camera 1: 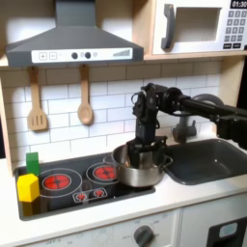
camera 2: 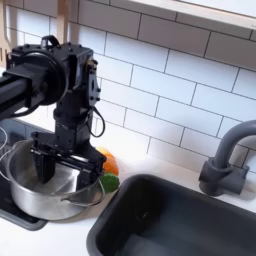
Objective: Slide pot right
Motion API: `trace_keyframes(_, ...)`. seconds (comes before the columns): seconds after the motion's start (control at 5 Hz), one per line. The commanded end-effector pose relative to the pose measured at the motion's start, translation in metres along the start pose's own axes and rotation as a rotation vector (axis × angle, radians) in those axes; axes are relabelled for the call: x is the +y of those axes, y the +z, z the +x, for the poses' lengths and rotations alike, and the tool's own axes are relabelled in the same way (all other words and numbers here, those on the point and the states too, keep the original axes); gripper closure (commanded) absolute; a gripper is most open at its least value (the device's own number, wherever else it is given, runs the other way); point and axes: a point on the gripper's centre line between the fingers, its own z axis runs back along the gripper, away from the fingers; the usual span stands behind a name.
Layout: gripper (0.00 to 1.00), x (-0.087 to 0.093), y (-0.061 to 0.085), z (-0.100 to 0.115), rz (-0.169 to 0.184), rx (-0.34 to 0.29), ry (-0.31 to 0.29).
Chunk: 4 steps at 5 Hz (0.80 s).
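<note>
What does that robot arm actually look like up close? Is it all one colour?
Yes, nearly all black. The arm is built from boxy black segments joined at blocky joints, with thin black cables looping along it. It ends in the gripper, a dark crossbar carrying two flat black fingers. No markings are readable.

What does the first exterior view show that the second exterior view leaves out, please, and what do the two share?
The first exterior view takes in the range hood, the microwave, two wooden utensils hanging on the tiles, the red burners and yellow and green blocks. The second exterior view reveals an orange toy vegetable with green leaves behind the pot, between stove and sink. Both exterior views show the pot, the pincer reaching into it, the sink and the faucet.
</note>
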Motion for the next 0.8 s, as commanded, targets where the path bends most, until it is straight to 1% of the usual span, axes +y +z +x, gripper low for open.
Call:
trace_keyframes(0.0,0.0,0.001,0.029,-0.004,0.003,-0.064,0.009)
trace_keyframes(0.2,0.0,0.0,0.045,-0.01,-0.003,-0.095,0.003)
trace_keyframes(0.4,0.0,-0.003,0.066,-0.016,-0.007,-0.142,-0.014)
trace_keyframes(0.6,0.0,-0.003,0.064,-0.015,-0.006,-0.141,-0.013)
